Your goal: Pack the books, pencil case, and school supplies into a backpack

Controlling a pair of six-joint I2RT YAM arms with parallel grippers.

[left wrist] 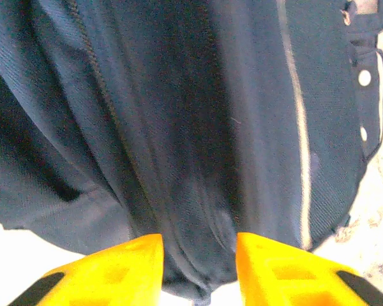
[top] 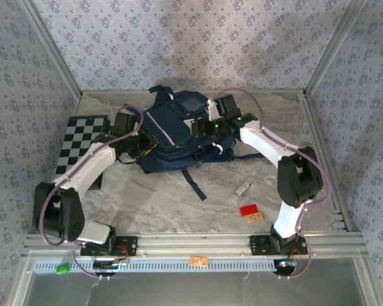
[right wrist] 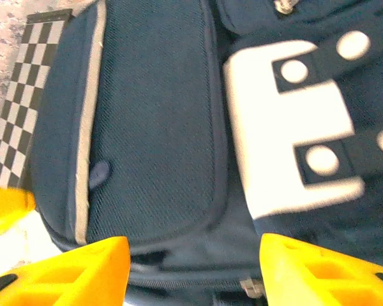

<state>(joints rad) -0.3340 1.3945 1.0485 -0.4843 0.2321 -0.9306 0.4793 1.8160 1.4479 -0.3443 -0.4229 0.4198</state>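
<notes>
The left gripper (left wrist: 199, 268) has its yellow fingers (left wrist: 115, 271) partly apart. A fold of the backpack (left wrist: 179, 127) sits in the gap between them. Whether the pads press on the cloth cannot be told from the left wrist view. From above, this gripper (top: 139, 148) sits at the pack's 9 o'clock edge.

The right gripper (right wrist: 195, 268) stands wider open and holds nothing. It hangs over the pack's front pocket (right wrist: 153, 115), with a white patch with snap tabs (right wrist: 287, 127) at 2 o'clock in its wrist view. Seen from the top camera, it (top: 201, 127) rests over the pack's 2 o'clock part.

The backpack (top: 172, 137) lies flat at the middle of the table, shifted toward 12 o'clock. One dark strap (top: 195, 182) trails out toward 6 o'clock. The school supplies (top: 242, 190), a small clear oblong, lie on the bare surface at about 5 o'clock from the pack, well apart from it. A red card (top: 248, 210) and a small tan piece (top: 256, 218) lie just beyond it, nearer the rail.

The table (top: 153, 197) is pale grey marble-patterned. A checkered board (top: 80, 137) lies at the pack's 9 o'clock, partly under the left arm.

Floral-papered walls (top: 191, 44) close the table at 9, 12 and 3 o'clock, with metal posts in the far corners. An aluminium rail (top: 191, 242) runs along the 6 o'clock edge.

Open surface lies between the pack and the rail, and along the 3 o'clock side.
</notes>
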